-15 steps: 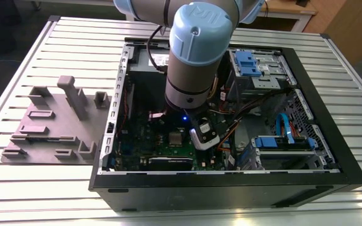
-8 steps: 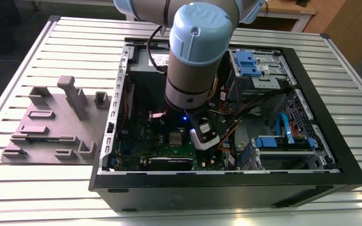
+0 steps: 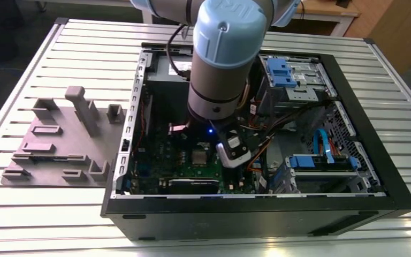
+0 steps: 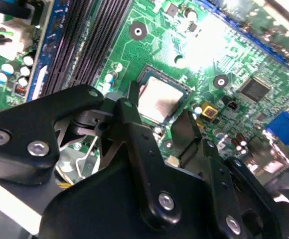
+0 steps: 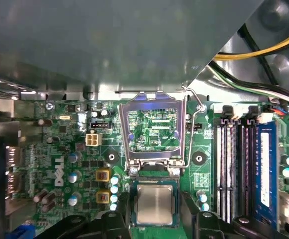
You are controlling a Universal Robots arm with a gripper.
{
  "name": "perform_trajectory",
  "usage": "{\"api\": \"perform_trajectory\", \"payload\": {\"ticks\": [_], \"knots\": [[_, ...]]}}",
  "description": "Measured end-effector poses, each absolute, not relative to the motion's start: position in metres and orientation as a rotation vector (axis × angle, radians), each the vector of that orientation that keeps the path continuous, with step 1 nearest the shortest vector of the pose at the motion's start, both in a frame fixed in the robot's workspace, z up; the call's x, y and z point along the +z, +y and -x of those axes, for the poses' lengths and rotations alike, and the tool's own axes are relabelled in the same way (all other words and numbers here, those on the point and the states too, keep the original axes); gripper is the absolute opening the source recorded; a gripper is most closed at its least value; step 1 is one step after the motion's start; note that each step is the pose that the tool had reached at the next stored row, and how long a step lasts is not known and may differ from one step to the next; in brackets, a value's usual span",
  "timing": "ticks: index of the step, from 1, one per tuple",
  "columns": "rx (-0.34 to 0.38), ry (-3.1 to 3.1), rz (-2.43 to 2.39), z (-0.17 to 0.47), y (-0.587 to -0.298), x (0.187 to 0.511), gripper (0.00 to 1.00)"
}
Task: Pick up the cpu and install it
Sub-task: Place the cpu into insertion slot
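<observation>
— Silvery cpu [image 5: 154, 204] lies in its socket [image 5: 133, 201], middle of the motherboard [image 5: 65, 149]; we judge it placed, load frame [image 5: 125, 134] upright.
— Our gripper [image 4: 160, 112] straddles it, fingers [image 4: 187, 132] spread, released. Any retreat calls for not nudging it.

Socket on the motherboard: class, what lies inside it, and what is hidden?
The cpu lies flat inside the socket, silvery top up. The frame stands open at its edge. Whatever lies beneath the cpu is covered and cannot be seen.
</observation>
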State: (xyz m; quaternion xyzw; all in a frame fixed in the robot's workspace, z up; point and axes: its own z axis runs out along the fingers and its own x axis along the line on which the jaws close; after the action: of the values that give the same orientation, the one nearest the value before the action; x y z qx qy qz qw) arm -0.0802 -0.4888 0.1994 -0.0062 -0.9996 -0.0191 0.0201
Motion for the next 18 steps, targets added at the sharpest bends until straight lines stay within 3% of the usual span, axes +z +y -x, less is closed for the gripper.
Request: {"api": "perform_trajectory", "payload": {"ticks": [3, 6, 10, 11, 13, 18], "knots": [[-0.059, -3.101, 0.019, 0.0803, -0.4888, 0.2059, 0.53], [-0.060, -3.101, 0.019, 0.0802, -0.4888, 0.2077, 0.45], [-0.059, -3.101, 0.019, 0.0803, -0.4888, 0.2079, 0.21], [-0.059, -3.101, 0.019, 0.0803, -0.4888, 0.2079, 0.21], [-0.059, -3.101, 0.019, 0.0803, -0.4888, 0.2080, 0.11], [-0.059, -3.101, 0.019, 0.0803, -0.4888, 0.2080, 0.11]]}}
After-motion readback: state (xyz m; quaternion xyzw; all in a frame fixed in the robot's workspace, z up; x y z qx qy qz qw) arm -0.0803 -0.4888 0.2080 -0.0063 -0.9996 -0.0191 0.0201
